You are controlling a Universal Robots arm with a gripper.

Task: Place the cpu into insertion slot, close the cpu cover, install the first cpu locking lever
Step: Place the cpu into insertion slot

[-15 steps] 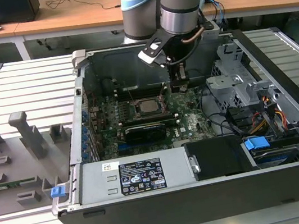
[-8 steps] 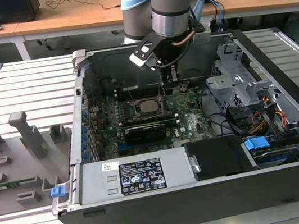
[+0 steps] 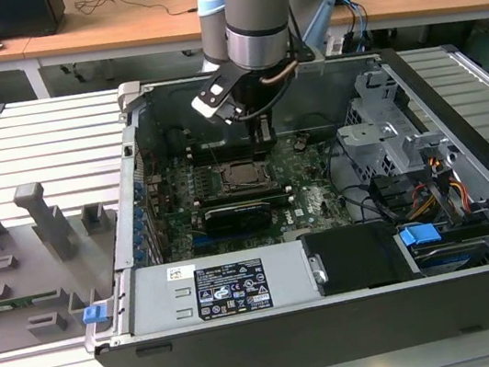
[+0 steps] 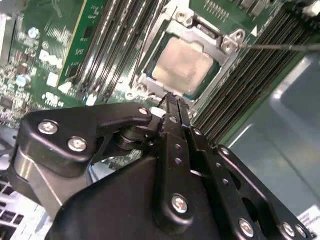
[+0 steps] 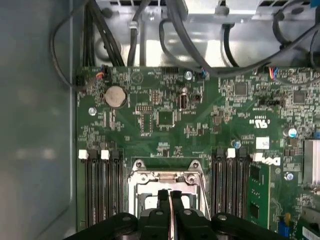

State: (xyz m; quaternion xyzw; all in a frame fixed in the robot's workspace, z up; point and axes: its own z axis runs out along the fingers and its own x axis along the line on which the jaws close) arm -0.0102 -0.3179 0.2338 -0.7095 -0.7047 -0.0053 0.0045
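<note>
The cpu [image 4: 182,67], a pale beige-silver square, lies flat in the insertion slot on the green motherboard [image 5: 165,120]. The slot's pin field is hidden under it. The silver cpu cover [image 4: 150,80] lies down around the chip as a frame. A thin metal locking lever [image 4: 280,47] stands up from the socket's corner. My gripper [image 4: 173,97] hovers just above the socket's edge, nearly shut with something thin between its fingers. In the first wrist view the gripper [image 5: 170,194] hangs over the cover [image 5: 150,177]. In the exterior view the gripper [image 3: 263,138] is above the cpu [image 3: 245,175].
Long black memory slots [image 5: 100,185] flank the socket on both sides. A black expansion card [image 3: 235,213] lies in front of the socket. Cables [image 3: 371,191] and a drive cage [image 3: 386,138] fill the exterior view's right. The case walls [image 3: 133,182] enclose the board.
</note>
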